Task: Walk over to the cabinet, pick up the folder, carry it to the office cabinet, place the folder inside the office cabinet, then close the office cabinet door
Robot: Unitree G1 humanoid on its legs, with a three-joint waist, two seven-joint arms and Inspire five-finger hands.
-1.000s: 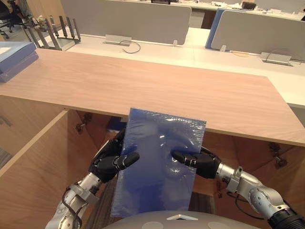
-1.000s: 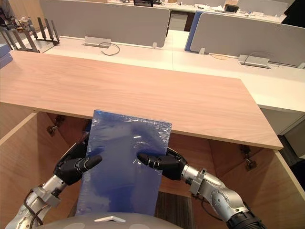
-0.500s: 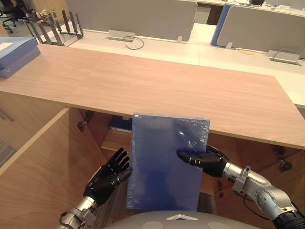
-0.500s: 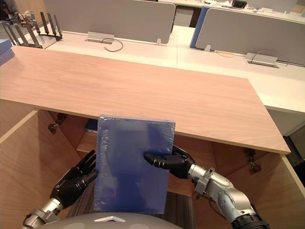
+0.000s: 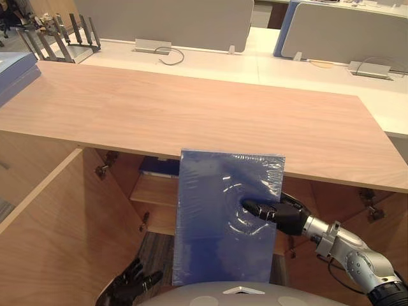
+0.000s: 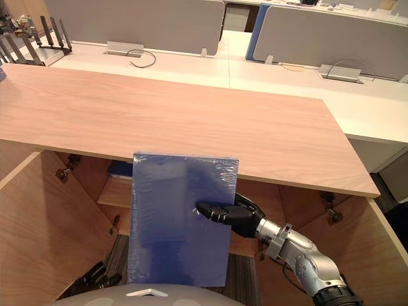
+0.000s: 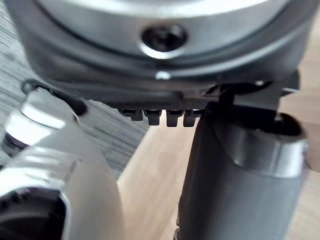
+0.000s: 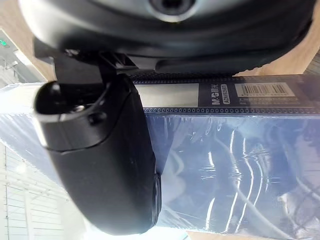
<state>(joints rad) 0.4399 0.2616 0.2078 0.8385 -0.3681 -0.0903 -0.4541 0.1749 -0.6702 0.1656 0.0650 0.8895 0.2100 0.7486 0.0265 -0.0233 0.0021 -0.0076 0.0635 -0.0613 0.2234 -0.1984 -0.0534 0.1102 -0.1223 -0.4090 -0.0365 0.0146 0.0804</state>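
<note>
The blue plastic-wrapped folder [image 5: 223, 217] stands upright in front of the open office cabinet, its top edge just below the wooden cabinet top [image 5: 191, 108]. My right hand [image 5: 285, 215] is shut on its right edge, thumb [image 8: 100, 160] pressed on the front face [image 8: 225, 160] and fingers behind it. My left hand [image 5: 129, 287] hangs low at the lower left, apart from the folder, with its fingers relaxed. Behind the folder is a cabinet shelf [image 5: 153, 190] with a dark blue item [image 5: 159, 167] lying on it.
The cabinet's left door [image 5: 57, 229] swings open toward me, and the right door [image 6: 386, 255] stands open too. A stack of blue folders [image 5: 13, 67] and a white router with black antennas sit at the far left, with grey desk dividers [image 5: 166, 16] beyond.
My left hand has let go of the folder and dropped to the lower left. The right hand now holds the folder alone, squared upright.
</note>
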